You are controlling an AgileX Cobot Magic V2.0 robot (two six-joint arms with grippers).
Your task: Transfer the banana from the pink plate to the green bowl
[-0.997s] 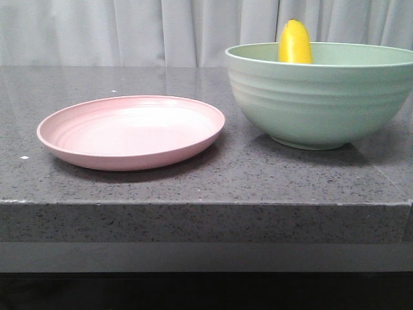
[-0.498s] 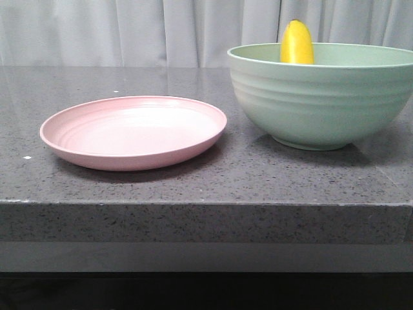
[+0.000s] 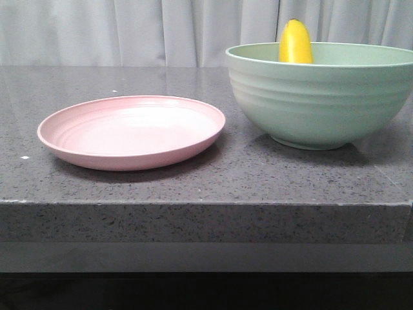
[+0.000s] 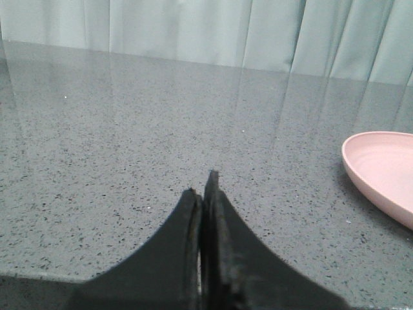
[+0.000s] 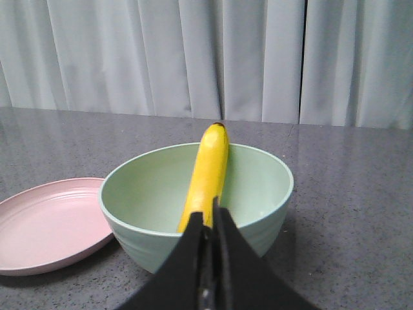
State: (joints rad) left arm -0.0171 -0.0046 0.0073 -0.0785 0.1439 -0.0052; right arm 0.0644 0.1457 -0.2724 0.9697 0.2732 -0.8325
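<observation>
The banana leans inside the green bowl at the right, its tip poking above the far rim. The right wrist view shows the banana resting against the bowl's far wall. The pink plate lies empty to the left of the bowl; it also shows in the right wrist view and the left wrist view. My left gripper is shut and empty over bare counter, left of the plate. My right gripper is shut and empty, back from the bowl's near side. Neither gripper shows in the front view.
The things stand on a dark speckled stone counter whose front edge runs across the front view. A pale curtain hangs behind the counter.
The front view shifted slightly to the right half a second ago and is back where it was. The plate, bowl and banana keep their places.
</observation>
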